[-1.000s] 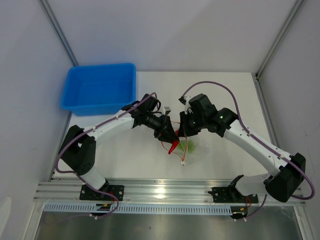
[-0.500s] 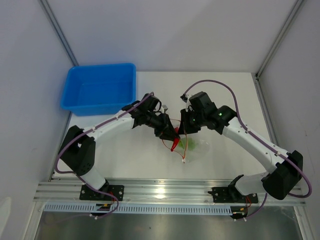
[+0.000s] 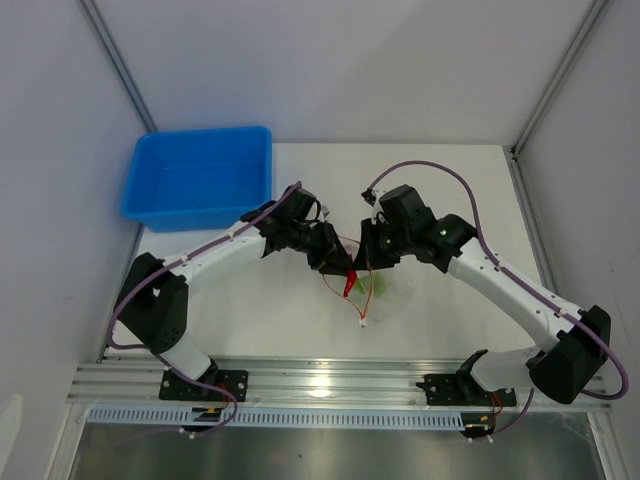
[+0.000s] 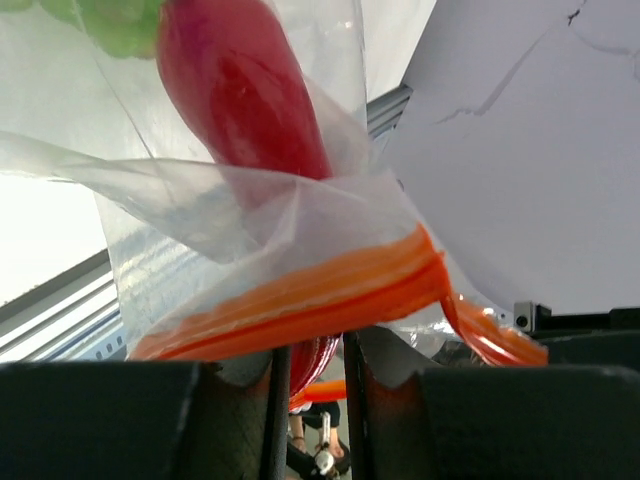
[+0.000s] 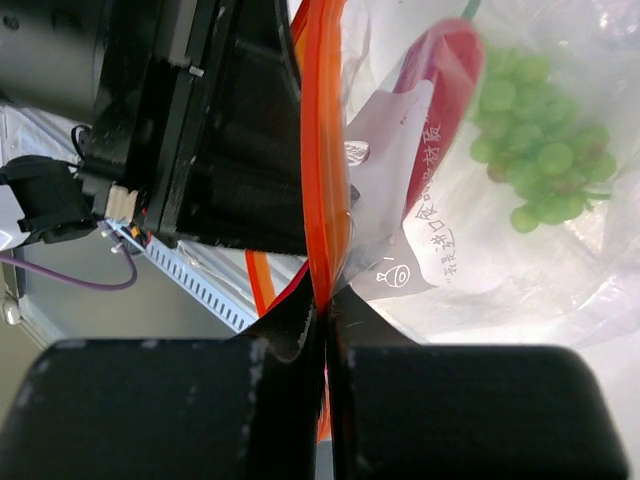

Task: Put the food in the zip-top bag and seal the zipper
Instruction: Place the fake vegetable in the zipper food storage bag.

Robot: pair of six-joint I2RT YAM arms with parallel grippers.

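Item: zip-top bag (image 3: 388,295), mid-table and nearer the near edge, where we logged it a second ago. Contents: red piece (image 4: 240,90), grapes (image 5: 535,150). We record the left gripper (image 4: 308,370) nearly closed, pinching the end of the red piece, and the right gripper (image 5: 327,330) clamped on the zipper strip. Both holds are unchanged; the left gripper has shifted only slightly. Blue tub (image 3: 200,180): far left corner.

Left claw (image 3: 343,266), right claw (image 3: 366,262) hemming bag (image 3: 386,296), tub (image 3: 200,190) far-left, right table (image 3: 470,200) bare
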